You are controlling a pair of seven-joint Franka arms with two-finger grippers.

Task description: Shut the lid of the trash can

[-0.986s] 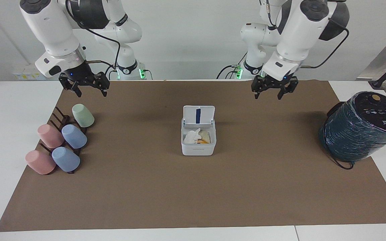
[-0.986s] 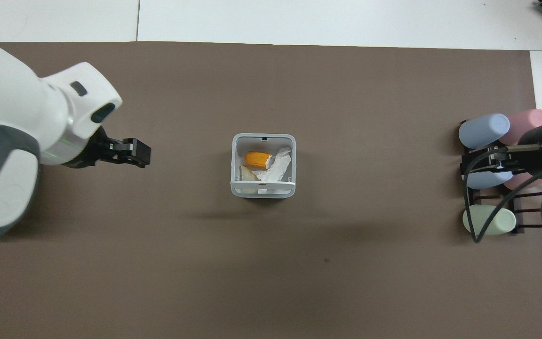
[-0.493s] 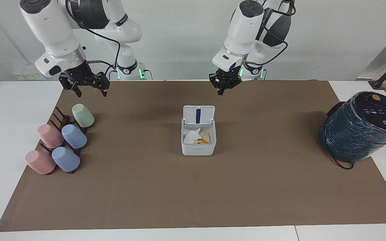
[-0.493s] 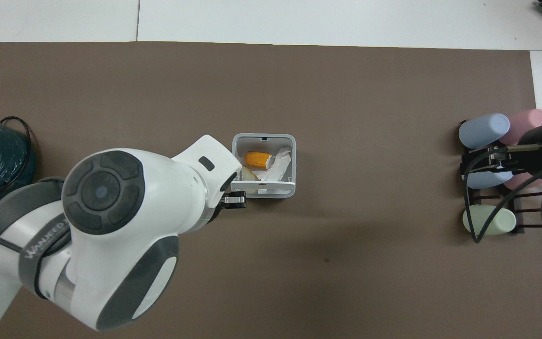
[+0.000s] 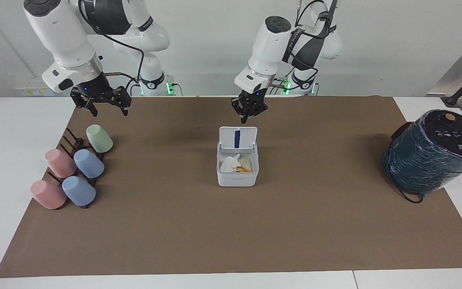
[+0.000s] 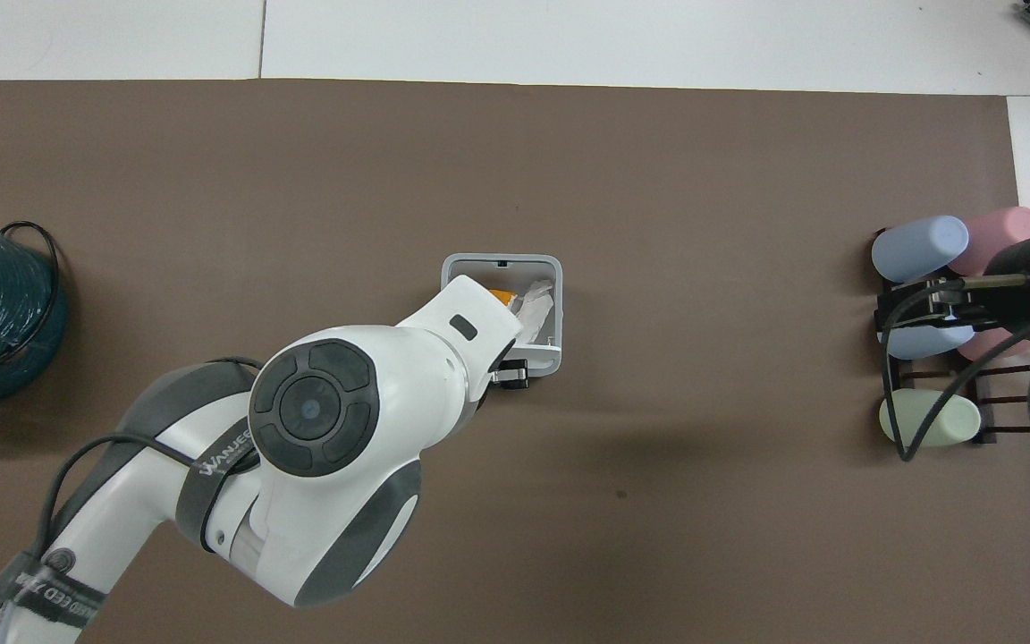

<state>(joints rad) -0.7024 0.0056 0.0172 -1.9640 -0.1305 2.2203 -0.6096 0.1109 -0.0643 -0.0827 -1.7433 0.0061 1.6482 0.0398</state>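
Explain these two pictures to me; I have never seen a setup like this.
These are two robot arms at a table covered by a brown mat. One picture looks at the arms from across the table; the other looks down from above their own end.

In the middle stands a small white trash can with scraps inside. Its lid stands open, upright.

The left gripper hangs just above the lid's top edge, fingers together, holding nothing and not touching it. In the top-down picture the arm covers part of the can.

The right gripper waits, open and empty, over a rack of coloured cups. A dark teal cylinder sits at the left arm's end of the table.
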